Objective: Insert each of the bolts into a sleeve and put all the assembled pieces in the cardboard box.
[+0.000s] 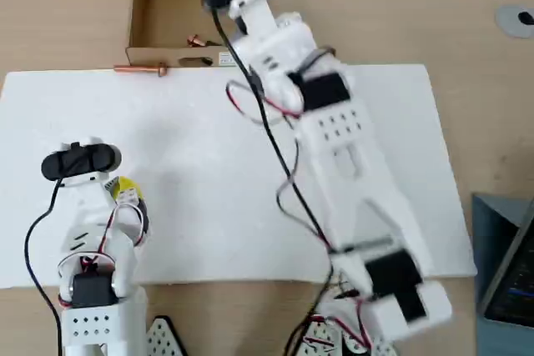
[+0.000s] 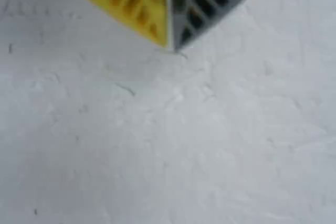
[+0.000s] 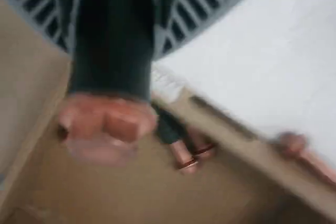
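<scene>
My right gripper (image 3: 113, 24) is shut on an assembled piece (image 3: 110, 77), a black sleeve with a copper bolt head at its lower end. It hangs over the inside of the cardboard box (image 1: 150, 6). Another assembled piece (image 3: 178, 153) lies on the box floor (image 1: 196, 41), near the wall closest to the mat. A loose copper bolt (image 1: 139, 68) lies just outside the box at the edge of the white mat (image 1: 192, 164). My left gripper (image 2: 170, 45), with one yellow and one grey finger, is shut with nothing in it, low over the mat (image 1: 127, 191).
The box stands at the far edge of the table, its walls rising around the right gripper. A hand hole is cut in the box's near wall. A dark device (image 1: 509, 273) sits at the right edge.
</scene>
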Motion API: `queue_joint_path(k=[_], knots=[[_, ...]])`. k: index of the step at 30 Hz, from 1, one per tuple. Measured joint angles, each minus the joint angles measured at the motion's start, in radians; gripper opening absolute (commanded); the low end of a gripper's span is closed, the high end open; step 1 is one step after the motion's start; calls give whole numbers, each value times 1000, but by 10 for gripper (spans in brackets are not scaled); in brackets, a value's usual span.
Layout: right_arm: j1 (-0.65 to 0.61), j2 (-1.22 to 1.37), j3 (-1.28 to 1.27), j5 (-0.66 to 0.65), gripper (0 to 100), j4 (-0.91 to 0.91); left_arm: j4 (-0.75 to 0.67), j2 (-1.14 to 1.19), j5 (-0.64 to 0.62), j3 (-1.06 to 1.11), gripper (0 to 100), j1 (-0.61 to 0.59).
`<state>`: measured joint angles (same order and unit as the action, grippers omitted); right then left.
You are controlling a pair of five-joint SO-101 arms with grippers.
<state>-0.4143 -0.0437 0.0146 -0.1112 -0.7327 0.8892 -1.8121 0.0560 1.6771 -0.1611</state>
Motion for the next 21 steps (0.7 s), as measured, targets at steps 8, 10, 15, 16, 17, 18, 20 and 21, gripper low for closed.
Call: queue_joint_path(k=[8,10,15,16,17,18,20,21], knots=[[17,376,330,-84,9,34,0,0,0,0,4,0],[17,468,419,-89,9,34,0,0,0,0,4,0],[17,681,638,-89,9,34,0,0,0,0,4,0],[17,723,678,-94,9,34,0,0,0,0,4,0],[17,760,715,-104,9,34,0,0,0,0,4,0],[17,795,749,-123,10,34,0,0,0,0,4,0],[17,861,807,-158,37,34,0,0,0,0,4,0],[17,891,838,-172,62,34,0,0,0,0,4,0]])
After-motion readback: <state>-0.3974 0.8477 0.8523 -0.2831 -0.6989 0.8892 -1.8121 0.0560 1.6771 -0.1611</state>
